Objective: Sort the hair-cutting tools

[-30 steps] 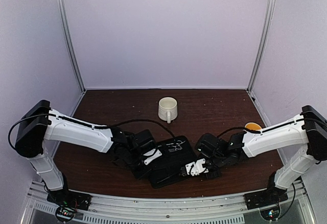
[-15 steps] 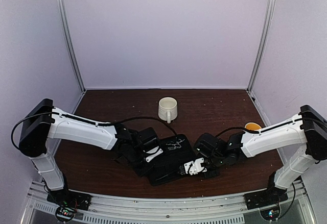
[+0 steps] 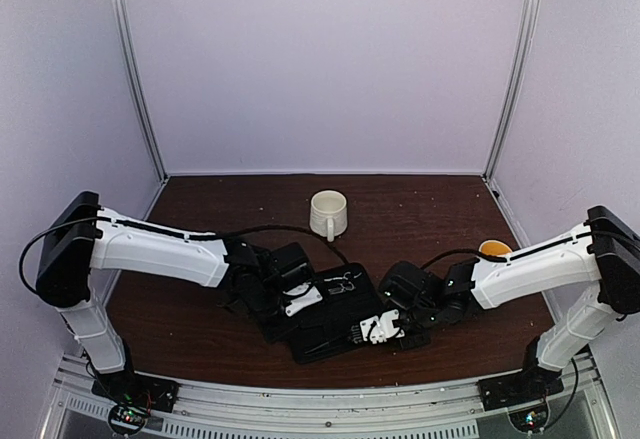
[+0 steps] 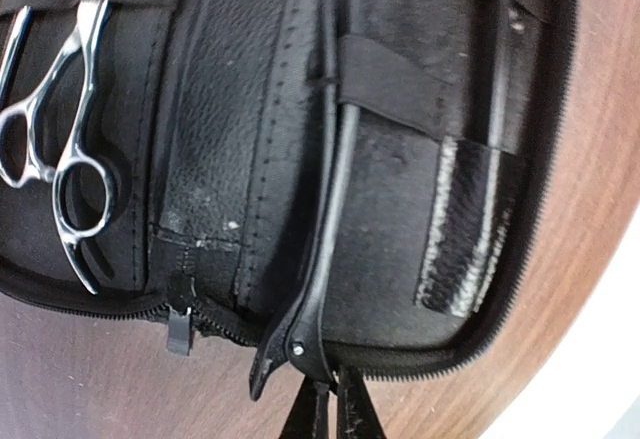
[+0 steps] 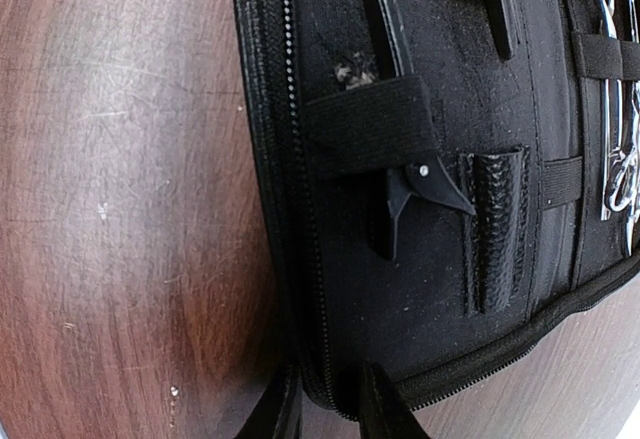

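The left gripper is sitting closed at the tail of the clip strapped inside the open case, hold unconfirmed, while the right gripper is pinching the case's rim, part-open.

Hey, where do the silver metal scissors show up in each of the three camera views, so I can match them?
Top external: the silver metal scissors glint on the far part of the case, near the picture's centre.
Left wrist: scissors at the upper left, finger rings lowest.
Right wrist: scissors at the far right edge, under elastic straps.
Shared landmark: the open black zip case holding them.
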### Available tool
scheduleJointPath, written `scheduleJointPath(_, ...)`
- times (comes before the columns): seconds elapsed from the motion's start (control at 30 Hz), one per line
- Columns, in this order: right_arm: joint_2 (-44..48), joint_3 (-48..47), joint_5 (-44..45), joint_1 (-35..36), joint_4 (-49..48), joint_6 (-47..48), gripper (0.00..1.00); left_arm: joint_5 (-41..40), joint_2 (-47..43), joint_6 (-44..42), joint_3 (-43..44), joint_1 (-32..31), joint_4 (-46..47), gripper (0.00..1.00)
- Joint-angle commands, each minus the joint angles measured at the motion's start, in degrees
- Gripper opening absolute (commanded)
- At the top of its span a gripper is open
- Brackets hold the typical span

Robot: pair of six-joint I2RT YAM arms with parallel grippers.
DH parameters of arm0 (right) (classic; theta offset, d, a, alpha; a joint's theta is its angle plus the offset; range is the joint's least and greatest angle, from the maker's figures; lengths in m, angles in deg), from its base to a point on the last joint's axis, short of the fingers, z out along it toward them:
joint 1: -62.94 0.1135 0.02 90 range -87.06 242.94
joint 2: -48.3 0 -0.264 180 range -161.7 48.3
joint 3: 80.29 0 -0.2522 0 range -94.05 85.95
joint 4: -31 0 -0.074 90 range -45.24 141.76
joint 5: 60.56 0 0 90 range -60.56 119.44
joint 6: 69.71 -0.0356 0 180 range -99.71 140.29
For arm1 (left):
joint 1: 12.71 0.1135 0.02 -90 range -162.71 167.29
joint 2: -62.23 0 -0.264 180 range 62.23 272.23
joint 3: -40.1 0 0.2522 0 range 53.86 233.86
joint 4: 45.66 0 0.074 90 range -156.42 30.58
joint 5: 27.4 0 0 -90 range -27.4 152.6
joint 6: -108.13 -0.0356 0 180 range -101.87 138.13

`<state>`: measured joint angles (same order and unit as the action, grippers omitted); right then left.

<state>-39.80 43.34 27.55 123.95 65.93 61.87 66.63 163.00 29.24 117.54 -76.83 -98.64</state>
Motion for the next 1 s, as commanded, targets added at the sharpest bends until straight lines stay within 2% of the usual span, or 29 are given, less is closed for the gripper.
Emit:
scheduleJointPath(0.0,-3.38,1.39,3.01,-0.03,0.04,-0.76,0.2,5.44,0.97,-6.88,3.33,-0.23,-3.42,0.0)
scheduleJointPath(0.43,-3.66,1.22,3.21,0.11,0.11,-0.81,0.2,10.1,9.5,-10.7,9.22,1.45,-3.96,0.0)
scheduleJointPath(0.73,-3.69,1.17,3.38,0.08,0.01,-0.97,0.2,9.34,6.7,-11.31,5.61,1.89,-2.76,0.0)
scheduleJointPath(0.97,-4.37,0.74,3.49,0.08,0.34,-0.98,0.2,6.9,2.36,-8.96,-4.72,1.63,0.91,0.0)
